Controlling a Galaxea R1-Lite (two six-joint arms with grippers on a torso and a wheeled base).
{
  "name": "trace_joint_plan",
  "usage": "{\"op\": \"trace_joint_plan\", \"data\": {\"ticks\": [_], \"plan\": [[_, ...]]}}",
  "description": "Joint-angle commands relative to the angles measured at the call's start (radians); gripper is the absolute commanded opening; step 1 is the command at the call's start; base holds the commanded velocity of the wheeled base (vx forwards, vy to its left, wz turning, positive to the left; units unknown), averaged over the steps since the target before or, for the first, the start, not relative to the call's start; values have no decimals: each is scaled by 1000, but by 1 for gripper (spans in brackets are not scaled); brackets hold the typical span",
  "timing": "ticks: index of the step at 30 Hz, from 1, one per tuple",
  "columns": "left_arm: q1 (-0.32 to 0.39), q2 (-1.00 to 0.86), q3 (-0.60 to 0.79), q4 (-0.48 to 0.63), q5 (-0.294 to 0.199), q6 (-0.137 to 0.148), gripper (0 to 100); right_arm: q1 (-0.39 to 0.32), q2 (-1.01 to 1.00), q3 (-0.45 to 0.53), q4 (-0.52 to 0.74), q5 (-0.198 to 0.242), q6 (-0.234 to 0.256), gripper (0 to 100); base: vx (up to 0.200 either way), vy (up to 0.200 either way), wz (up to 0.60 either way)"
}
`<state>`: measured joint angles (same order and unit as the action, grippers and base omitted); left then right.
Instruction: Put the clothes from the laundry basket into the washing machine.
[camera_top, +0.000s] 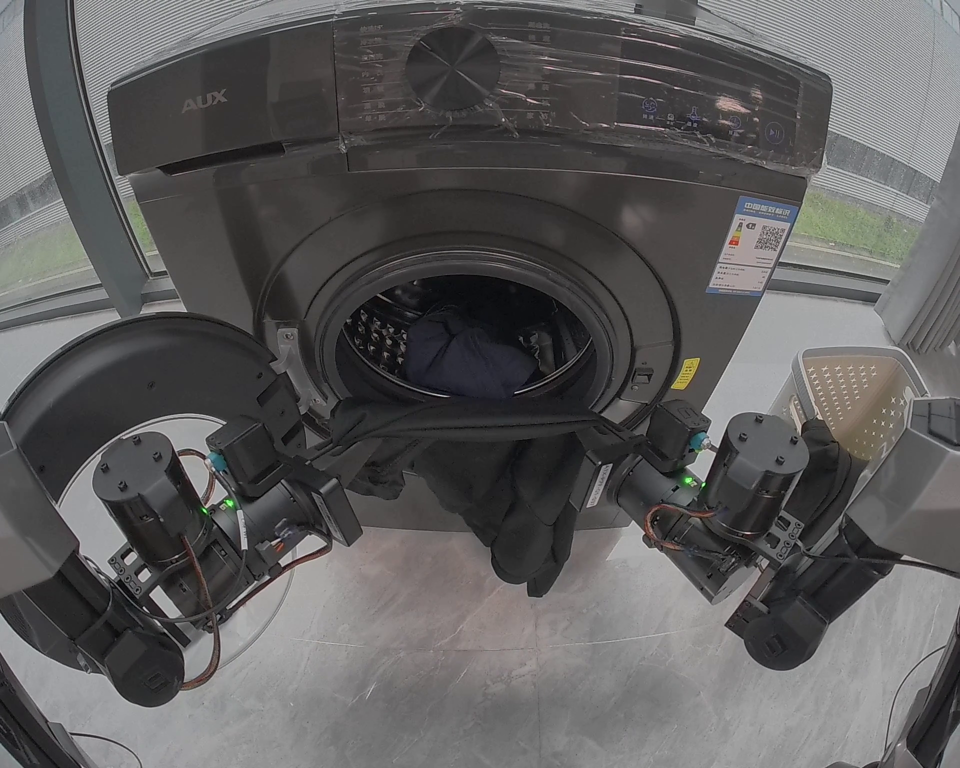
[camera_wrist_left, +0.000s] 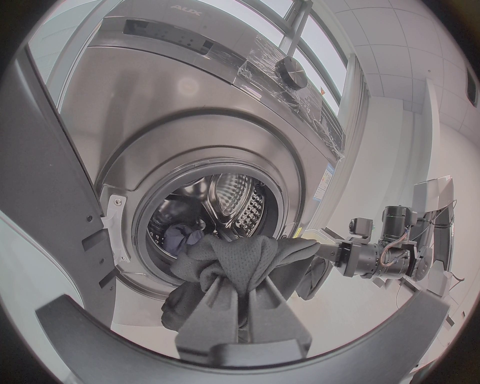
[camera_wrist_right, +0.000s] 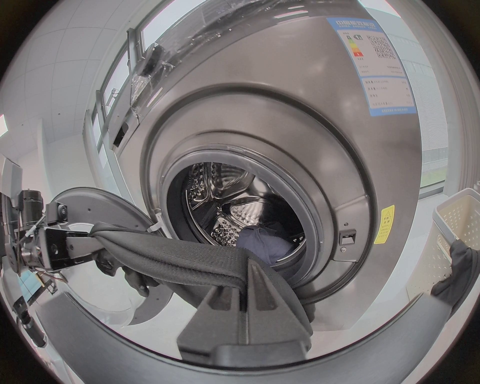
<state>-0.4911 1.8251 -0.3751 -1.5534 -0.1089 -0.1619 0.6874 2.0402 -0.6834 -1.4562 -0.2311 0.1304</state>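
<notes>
A dark grey garment (camera_top: 480, 420) is stretched taut across the mouth of the washing machine (camera_top: 470, 230), its loose part (camera_top: 520, 520) hanging down clear of the floor. My left gripper (camera_top: 340, 425) is shut on its left end (camera_wrist_left: 240, 260). My right gripper (camera_top: 600, 435) is shut on its right end (camera_wrist_right: 200, 260). Both sit just below the drum opening. A dark blue garment (camera_top: 465, 355) lies inside the drum (camera_wrist_right: 265, 242). The beige laundry basket (camera_top: 860, 390) stands at the right with a dark cloth (camera_top: 830, 465) draped over its rim (camera_wrist_right: 457, 265).
The round machine door (camera_top: 120, 390) stands swung open at the left, behind my left arm. Pale marble floor (camera_top: 450, 660) lies in front of the machine. Windows run behind the machine.
</notes>
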Motion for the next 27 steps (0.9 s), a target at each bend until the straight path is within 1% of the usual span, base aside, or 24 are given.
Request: {"op": "trace_joint_plan", "data": {"ticks": [1, 2, 3, 5, 7, 10, 12, 14, 15, 17, 19, 22, 26, 27], "plan": [[2, -1, 4, -2, 0, 1, 0, 7, -35, 15, -1, 3, 0, 0, 0, 0, 0], [2, -1, 4, -2, 0, 1, 0, 7, -35, 15, -1, 3, 0, 0, 0, 0, 0], [5, 0, 2, -2, 2, 9, 0, 7, -37, 16, -3, 7, -2, 0, 0, 0, 0], [11, 2, -4, -2, 2, 9, 0, 9, -37, 19, -3, 22, 1, 0, 0, 0, 0], [12, 0, -8, -2, 2, 9, 0, 11, -32, 42, -3, 35, 1, 0, 0, 0, 0], [9, -4, -22, -4, 2, 7, 0, 11, -14, 59, -9, 35, 0, 0, 0, 0, 0], [3, -9, -33, -4, 2, 7, 0, 9, 31, 53, -10, 36, -2, 0, 0, 0, 0], [3, -9, -33, -4, 2, 7, 0, 9, 31, 53, -10, 36, -2, 0, 0, 0, 0], [-6, -44, -28, -2, -2, 4, 0, 7, 107, 27, -12, 36, -3, 0, 0, 0, 0], [-20, -53, -24, -2, -2, 4, 0, 9, 160, -4, -23, 38, -3, 0, 0, 0, 0], [-21, -59, -21, -2, 0, 4, 0, 11, 189, -27, -27, 39, -3, 0, 0, 0, 0], [-26, -64, -21, -2, 0, 5, 0, 17, 247, -93, -26, 45, -5, 0, 0, 0, 0], [-30, -67, -21, -2, 0, 5, 0, 20, 281, -123, -18, 45, -6, 0, 0, 0, 0], [-34, -67, -21, -2, 2, 5, 0, 20, 287, -128, -16, 45, -6, 100, 0, 0, 0]]}}
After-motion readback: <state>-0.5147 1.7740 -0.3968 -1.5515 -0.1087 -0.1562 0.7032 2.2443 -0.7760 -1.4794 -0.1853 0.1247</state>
